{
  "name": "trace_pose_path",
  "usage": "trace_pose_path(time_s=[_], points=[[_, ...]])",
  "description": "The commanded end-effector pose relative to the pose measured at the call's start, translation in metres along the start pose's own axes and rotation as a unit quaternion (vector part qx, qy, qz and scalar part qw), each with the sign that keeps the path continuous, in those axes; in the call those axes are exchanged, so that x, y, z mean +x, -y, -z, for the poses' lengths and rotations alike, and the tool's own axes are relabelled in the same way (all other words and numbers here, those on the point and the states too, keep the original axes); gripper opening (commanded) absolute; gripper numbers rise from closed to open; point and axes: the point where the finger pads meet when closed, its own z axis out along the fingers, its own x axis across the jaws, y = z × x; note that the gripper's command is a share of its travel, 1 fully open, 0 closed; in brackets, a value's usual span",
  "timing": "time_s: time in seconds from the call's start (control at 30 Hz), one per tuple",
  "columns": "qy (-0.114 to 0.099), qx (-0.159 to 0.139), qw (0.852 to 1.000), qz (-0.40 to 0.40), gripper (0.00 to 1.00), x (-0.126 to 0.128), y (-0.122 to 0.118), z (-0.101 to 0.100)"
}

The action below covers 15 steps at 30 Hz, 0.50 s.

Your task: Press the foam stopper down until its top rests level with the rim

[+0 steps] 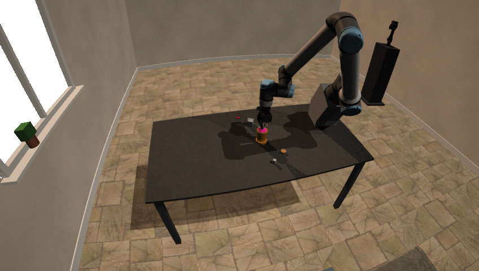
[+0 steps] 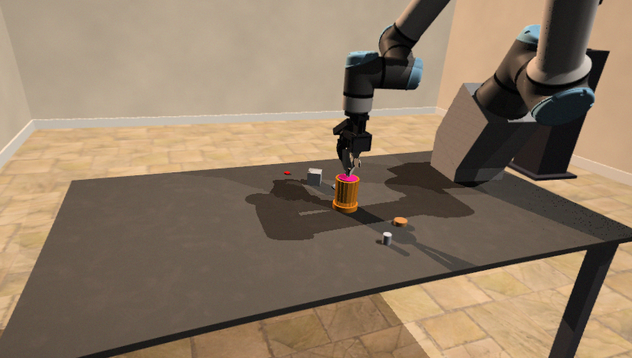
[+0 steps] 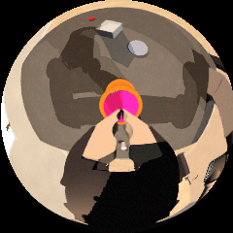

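An orange ribbed jar [image 1: 261,135] [image 2: 346,195] [image 3: 104,98] stands upright near the middle of the dark table [image 1: 188,167] [image 2: 177,265]. A pink foam stopper [image 1: 261,130] [image 2: 346,177] [image 3: 120,102] fills its mouth, its top a little above the rim. My gripper [image 1: 264,125] [image 2: 351,170] [image 3: 120,110] is shut and empty. It points straight down, with its fingertips right at the stopper's top, over the stopper's near edge in the wrist view.
A grey cube [image 1: 249,119] [image 2: 314,176] [image 3: 109,28] and a small red dot [image 1: 238,117] [image 2: 287,172] [image 3: 91,18] lie behind the jar. A flat grey disc [image 3: 137,48] lies beside the cube. An orange disc [image 1: 283,151] [image 2: 400,221] and a small white cylinder [image 1: 274,161] [image 2: 387,238] lie in front right.
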Motion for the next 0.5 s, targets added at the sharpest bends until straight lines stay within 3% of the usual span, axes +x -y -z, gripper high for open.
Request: trace_pose_path(time_s=[0.0,0.47], points=[[0.001,0.0,1.0,0.0,0.0,-0.0007,0.0001,-0.0005],[0.001,0.0,1.0,0.0,0.0,-0.0007,0.0001,-0.0023]])
